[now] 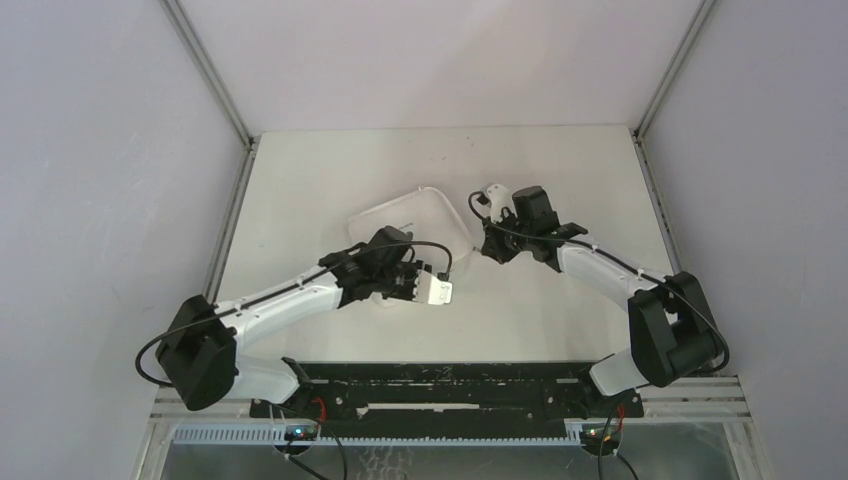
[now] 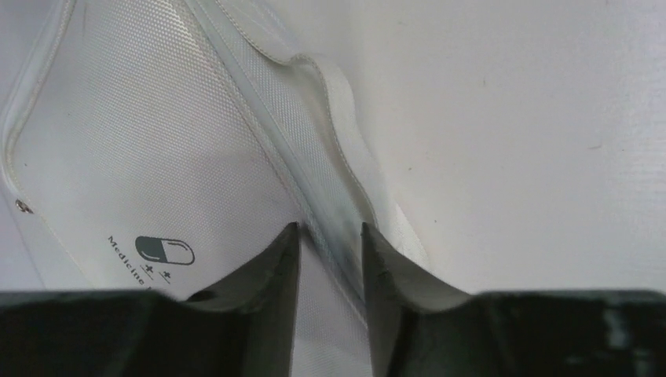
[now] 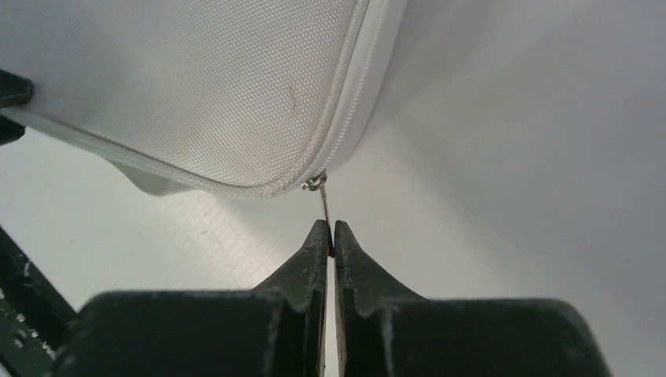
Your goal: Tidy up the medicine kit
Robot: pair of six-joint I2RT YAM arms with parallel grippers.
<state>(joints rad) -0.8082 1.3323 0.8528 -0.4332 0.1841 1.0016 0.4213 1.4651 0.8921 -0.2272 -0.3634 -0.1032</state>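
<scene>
The medicine kit [image 1: 418, 212], a white rounded-square soft case, lies zipped shut mid-table, its pill logo [image 2: 163, 250] facing up. My left gripper [image 1: 392, 268] reaches over the kit's near edge. In the left wrist view its open fingers [image 2: 327, 229] straddle the kit's side seam, next to a white strap [image 2: 339, 106]. My right gripper [image 1: 481, 240] is at the kit's right corner. In the right wrist view it [image 3: 330, 228] is shut on the thin metal zip pull [image 3: 323, 201], which hangs from the slider at the corner of the kit [image 3: 196, 86].
Grey walls with metal corner posts [image 1: 210, 75] enclose the white table [image 1: 560, 170] on three sides. A black rail [image 1: 440, 385] carrying both arm bases runs along the near edge.
</scene>
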